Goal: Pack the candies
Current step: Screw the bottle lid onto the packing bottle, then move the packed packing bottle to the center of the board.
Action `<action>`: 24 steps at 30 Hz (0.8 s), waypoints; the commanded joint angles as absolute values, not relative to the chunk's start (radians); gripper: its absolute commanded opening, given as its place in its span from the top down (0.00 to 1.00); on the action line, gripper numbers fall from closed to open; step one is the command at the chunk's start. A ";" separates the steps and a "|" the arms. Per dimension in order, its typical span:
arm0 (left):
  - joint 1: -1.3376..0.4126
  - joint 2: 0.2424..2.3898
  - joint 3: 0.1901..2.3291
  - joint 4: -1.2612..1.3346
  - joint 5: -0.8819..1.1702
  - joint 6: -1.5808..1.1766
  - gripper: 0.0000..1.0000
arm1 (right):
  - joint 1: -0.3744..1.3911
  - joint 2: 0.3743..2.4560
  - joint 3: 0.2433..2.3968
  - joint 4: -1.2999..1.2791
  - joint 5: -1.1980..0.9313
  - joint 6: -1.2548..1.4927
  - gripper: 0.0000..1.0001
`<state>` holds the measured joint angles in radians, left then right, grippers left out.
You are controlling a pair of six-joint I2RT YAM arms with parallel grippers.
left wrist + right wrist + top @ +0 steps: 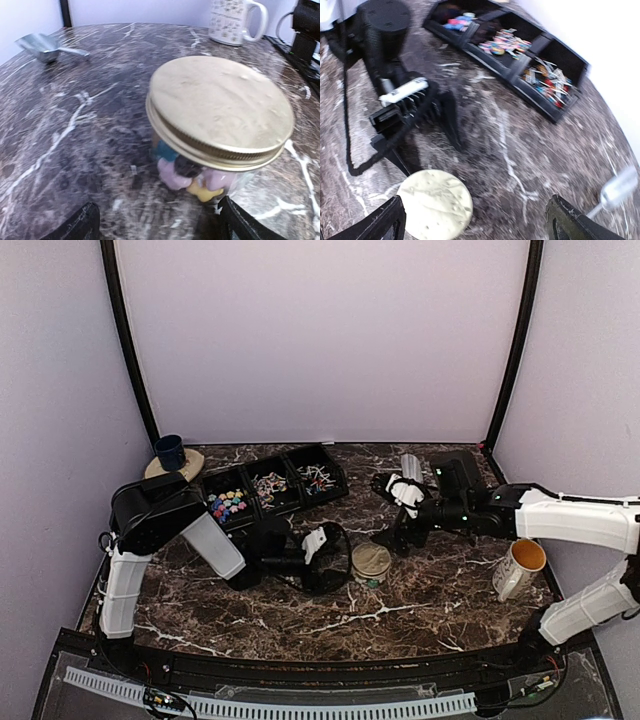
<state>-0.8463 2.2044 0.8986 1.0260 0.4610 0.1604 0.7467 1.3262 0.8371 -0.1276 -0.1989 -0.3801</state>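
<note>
Left wrist view: a few candies, pink, yellow and teal, sit inside a glass jar, pressed against its wall just under a gold screw lid that rests on top. Many more lie in a black tray of three compartments, at 11 o'clock from the jar in the top external view. The left compartment holds bright blue, pink, yellow and green ones, the middle holds pinkish ones, and the right holds pale wrapped ones.

The jar stands upright near the middle of the dark marbled desk. The left tool is low at the jar's 9 o'clock, spread wide, with the jar just ahead of its fingertips and nothing gripped. The right tool hangs over the desk at about the jar's 1 o'clock, also spread wide and holding nothing; its camera sees the lid at lower left.

A silver scoop lies on the desk beyond the right tool, at about 1 o'clock from the jar. A white mug stands at the jar's 3 o'clock, well apart. A blue cup stands at 10 o'clock, past the tray.
</note>
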 commanded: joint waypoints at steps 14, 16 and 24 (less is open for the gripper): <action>-0.835 2.029 0.764 0.934 0.174 0.016 0.01 | 0.711 1.241 0.765 -0.263 0.136 0.019 0.02; -0.836 1.965 0.753 0.878 0.114 -0.001 0.01 | 0.713 1.232 0.755 -0.287 0.119 0.059 0.02; -0.839 1.779 0.804 0.557 -0.223 -0.121 0.01 | 0.774 1.258 0.732 -0.358 0.121 0.189 0.02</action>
<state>-0.8406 1.8633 0.7582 0.7727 -0.0036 -0.0399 0.7387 1.2434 0.7383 -0.3271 0.1173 0.0910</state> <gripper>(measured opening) 0.989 0.978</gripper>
